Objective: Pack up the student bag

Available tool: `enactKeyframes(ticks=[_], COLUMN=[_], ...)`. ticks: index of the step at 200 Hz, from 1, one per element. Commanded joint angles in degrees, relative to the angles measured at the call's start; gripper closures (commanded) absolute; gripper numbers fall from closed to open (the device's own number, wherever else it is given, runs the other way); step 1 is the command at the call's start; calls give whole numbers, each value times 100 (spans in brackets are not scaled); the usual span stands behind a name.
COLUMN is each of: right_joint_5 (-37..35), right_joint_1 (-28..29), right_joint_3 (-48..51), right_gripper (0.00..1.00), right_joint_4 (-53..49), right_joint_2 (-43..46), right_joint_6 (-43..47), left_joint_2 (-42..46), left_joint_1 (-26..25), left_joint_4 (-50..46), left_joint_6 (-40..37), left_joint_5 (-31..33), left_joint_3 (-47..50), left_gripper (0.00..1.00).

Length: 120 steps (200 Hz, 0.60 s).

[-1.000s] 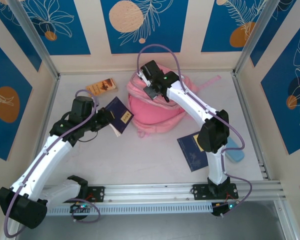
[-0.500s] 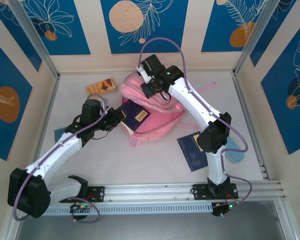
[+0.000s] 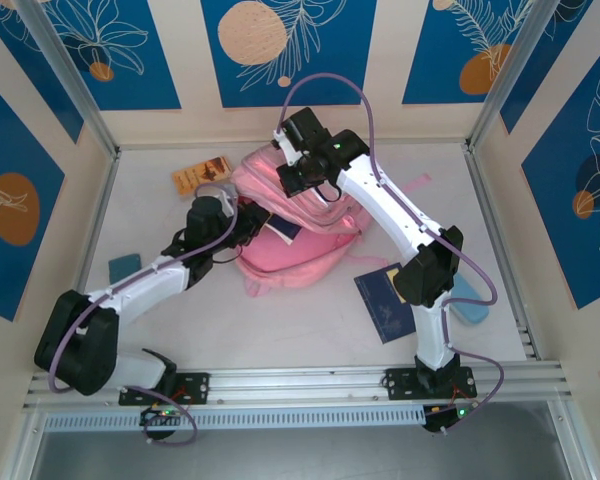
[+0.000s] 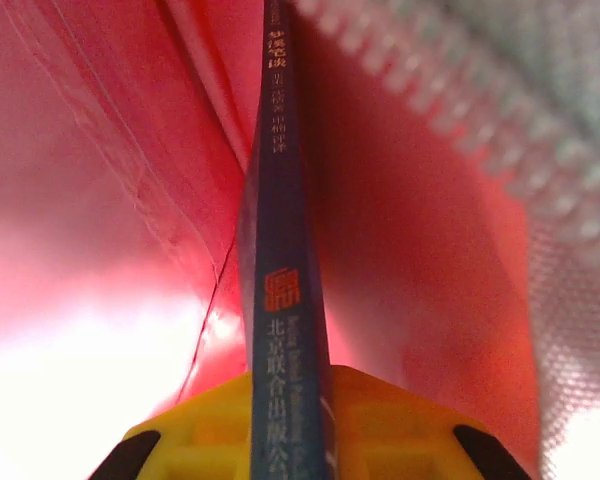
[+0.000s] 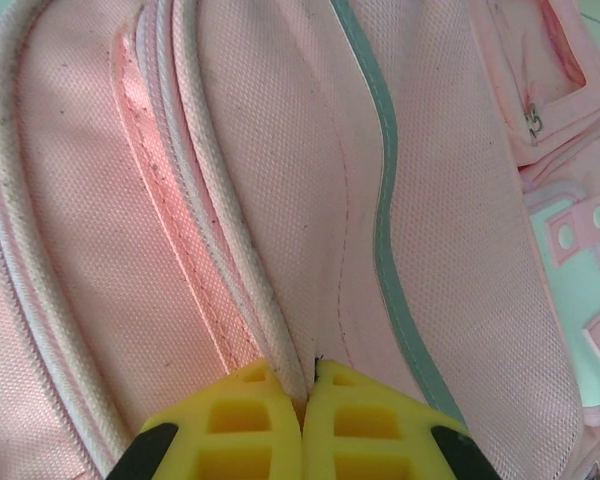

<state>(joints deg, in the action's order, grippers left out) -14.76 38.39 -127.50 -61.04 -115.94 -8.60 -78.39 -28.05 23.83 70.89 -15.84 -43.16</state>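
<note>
Left gripper point(image 4: 285, 425) pinches a thin dark-blue book point(image 4: 280, 250) edge-on inside the large soft pink fabric backpack point(image 3: 305, 250); right gripper point(image 5: 304, 400) is clamped on its corded seam. The backpack lies far-centre on the white desk point(image 3: 280, 320), a second dark-blue book point(image 3: 385, 303) towards the right edge, a brown packet point(image 3: 202, 175) near the far-left corner. Blue leaf-patterned wall panels point(image 3: 280, 40) enclose the desk.

The white left arm point(image 3: 130, 290) stretches low toward two o'clock, its yellow-fingered left gripper point(image 4: 285, 400) clamped on a thin blue book point(image 4: 280, 250). The white right arm point(image 3: 400, 215) arches toward eleven o'clock, its right gripper point(image 5: 303, 400) pinching a fold of the pink fabric backpack point(image 5: 280, 200).
</note>
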Motion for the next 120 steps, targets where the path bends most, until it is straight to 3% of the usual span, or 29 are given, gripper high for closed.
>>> enactKeyframes(ticks=[1, 22, 62, 120], right_joint_5=[372, 553, 809, 1028], right_joint_1=[-21, -94, -255, -369], right_joint_3=[-302, -310, -249, -51], right_gripper=[100, 100, 100, 100], right_joint_4=[389, 408, 452, 582], right_joint_2=[385, 427, 528, 685], right_joint_6=[-352, -492, -688, -858], left_joint_2=[-357, -821, -1341, -2341], left_joint_1=[-162, -250, -444, -477], left_joint_4=[917, 1221, 492, 498], left_joint_6=[136, 277, 60, 328], left_joint_5=[508, 726, 1309, 1635], left_joint_3=[-78, -223, -871, -1528], left_gripper=[100, 100, 100, 100])
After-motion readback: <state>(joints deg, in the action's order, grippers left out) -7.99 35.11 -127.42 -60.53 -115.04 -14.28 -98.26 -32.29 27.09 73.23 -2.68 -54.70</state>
